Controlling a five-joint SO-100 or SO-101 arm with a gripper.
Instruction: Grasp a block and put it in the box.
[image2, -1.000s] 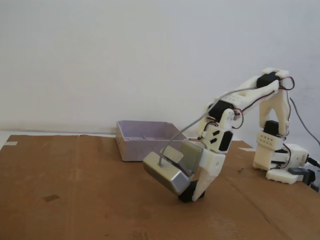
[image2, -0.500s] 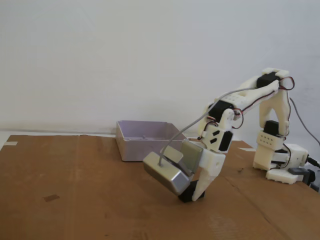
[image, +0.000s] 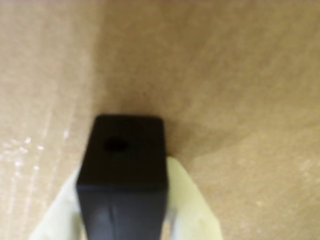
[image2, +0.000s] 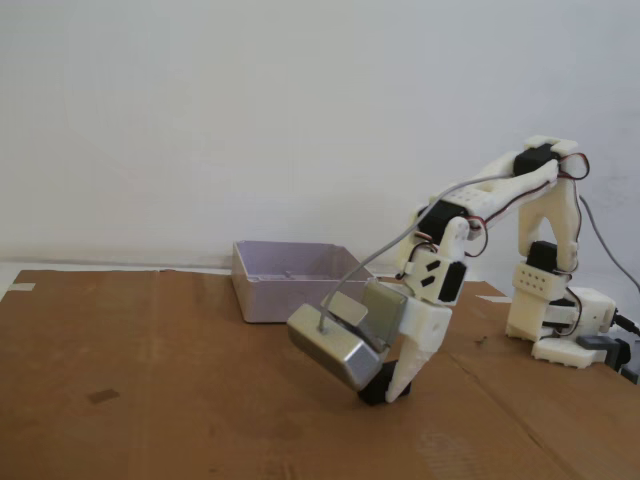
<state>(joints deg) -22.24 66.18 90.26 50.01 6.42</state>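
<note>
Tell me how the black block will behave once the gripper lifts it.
The block looks rigid and flat-sided, so it probably won't flex or roll. Its matte faces should resist slipping between the pale fingers flanking it. It looks small beside the box, so it's likely light.

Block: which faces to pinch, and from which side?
Pinch the block across its two flat side faces, coming down from above. In the wrist view it sits on the cardboard with a pale finger on either side, so the gripper seems already lined up that way.
</note>
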